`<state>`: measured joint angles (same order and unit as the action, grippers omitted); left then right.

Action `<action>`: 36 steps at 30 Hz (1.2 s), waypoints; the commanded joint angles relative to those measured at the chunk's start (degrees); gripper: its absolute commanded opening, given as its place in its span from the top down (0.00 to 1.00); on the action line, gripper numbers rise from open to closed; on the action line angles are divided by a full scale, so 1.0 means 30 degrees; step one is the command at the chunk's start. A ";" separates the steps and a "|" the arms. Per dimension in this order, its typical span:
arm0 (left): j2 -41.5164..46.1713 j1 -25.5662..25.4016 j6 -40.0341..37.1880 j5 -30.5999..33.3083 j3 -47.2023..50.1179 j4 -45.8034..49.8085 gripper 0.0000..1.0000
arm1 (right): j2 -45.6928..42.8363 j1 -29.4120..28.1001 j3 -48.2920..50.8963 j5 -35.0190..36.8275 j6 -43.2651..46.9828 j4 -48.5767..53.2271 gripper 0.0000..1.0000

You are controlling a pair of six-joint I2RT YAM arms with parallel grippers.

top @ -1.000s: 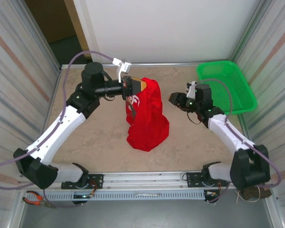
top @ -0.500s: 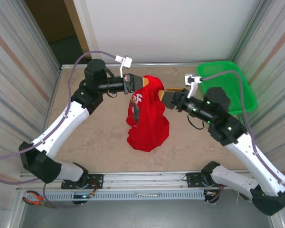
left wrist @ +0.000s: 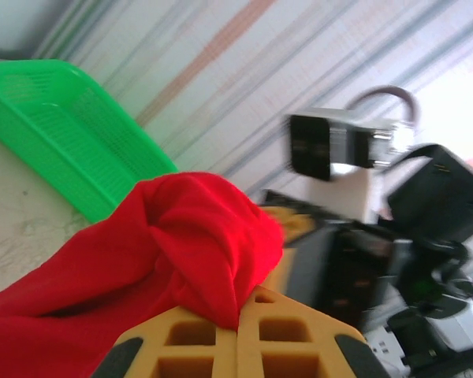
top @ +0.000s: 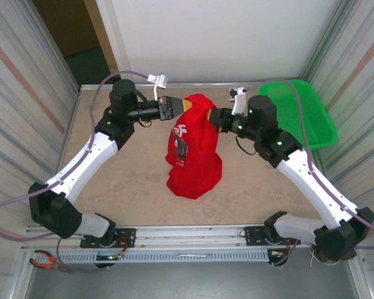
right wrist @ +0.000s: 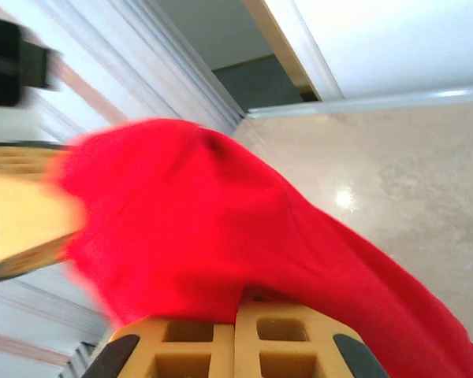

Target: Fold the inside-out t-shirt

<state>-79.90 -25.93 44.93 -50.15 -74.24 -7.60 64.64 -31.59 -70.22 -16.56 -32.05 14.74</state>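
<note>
The inside-out t-shirt (top: 196, 149), bright red with white lettering on its left side, hangs bunched above the table, its lower end resting on the surface. My left gripper (top: 182, 104) holds its top from the left, jaws shut on a fold of red cloth (left wrist: 197, 244). My right gripper (top: 213, 116) meets the same top from the right, jaws shut with red cloth (right wrist: 221, 228) pinched between its yellow fingers (right wrist: 292, 339). The two grippers face each other closely across the bunched top.
A green plastic mesh basket (top: 311, 118) stands at the back right of the table, also seen as the green basket (left wrist: 63, 134) in the left wrist view. Metal-striped walls close in both sides. Red-handled pliers (top: 47, 261) lie beyond the near rail.
My right arm swung left to the shirt's top and its jaws closed on the cloth. The left gripper kept its hold, shifting slightly toward the back.
</note>
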 commanded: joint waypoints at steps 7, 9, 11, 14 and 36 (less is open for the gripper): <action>-0.2955 0.1715 0.0536 -0.0960 -0.1528 -0.1203 0.97 | -0.3727 0.1100 -0.1405 -0.4417 -0.0404 -0.0415 1.00; -0.3574 0.1759 0.0394 -0.0831 -0.2268 -0.0770 0.75 | -0.3577 0.1407 -0.1619 -0.4861 -0.1176 -0.1303 1.00; -0.3536 0.1759 0.0292 -0.0407 -0.2348 -0.0633 0.61 | -0.3246 0.1536 -0.1955 -0.4864 -0.1298 -0.1431 1.00; -0.2400 0.1730 -0.0418 0.0883 -0.1511 0.0260 0.34 | -0.2778 0.1847 -0.2057 -0.4746 -0.1462 -0.1502 1.00; 0.1910 -0.6258 -0.7072 1.2656 0.3531 0.1593 0.26 | -0.2104 0.2709 -0.0633 -0.5260 -0.2614 -0.2322 1.00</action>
<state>-73.14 -44.10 25.58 -14.98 -62.02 -1.89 58.59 -23.86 -72.10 -31.38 -38.63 10.70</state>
